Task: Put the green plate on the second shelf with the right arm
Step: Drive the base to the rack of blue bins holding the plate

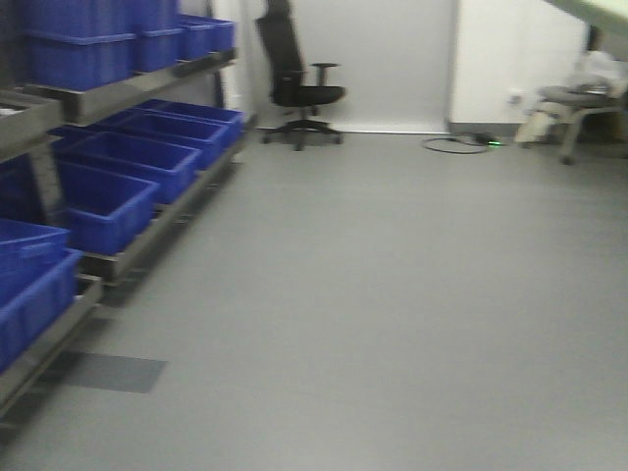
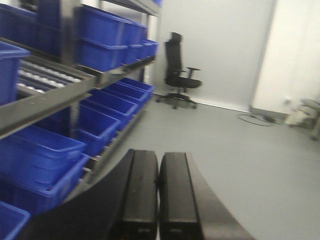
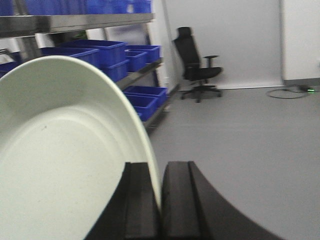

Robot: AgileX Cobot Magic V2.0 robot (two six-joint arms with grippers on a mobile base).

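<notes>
In the right wrist view the green plate (image 3: 65,160) fills the left half, held on edge, its rim pinched between the two black fingers of my right gripper (image 3: 160,172), which is shut on it. A pale green edge (image 1: 589,12) shows at the top right corner of the front view. The shelving (image 3: 75,22) with blue bins stands to the left, some way off. My left gripper (image 2: 158,160) is shut with nothing between its fingers and hangs over the floor beside the rack (image 2: 65,92).
Metal racks hold several blue bins (image 1: 128,162) along the left wall. A black office chair (image 1: 299,83) stands at the back by the white wall. A cable (image 1: 456,144) lies on the grey floor, and a grey seat (image 1: 579,108) stands at the far right.
</notes>
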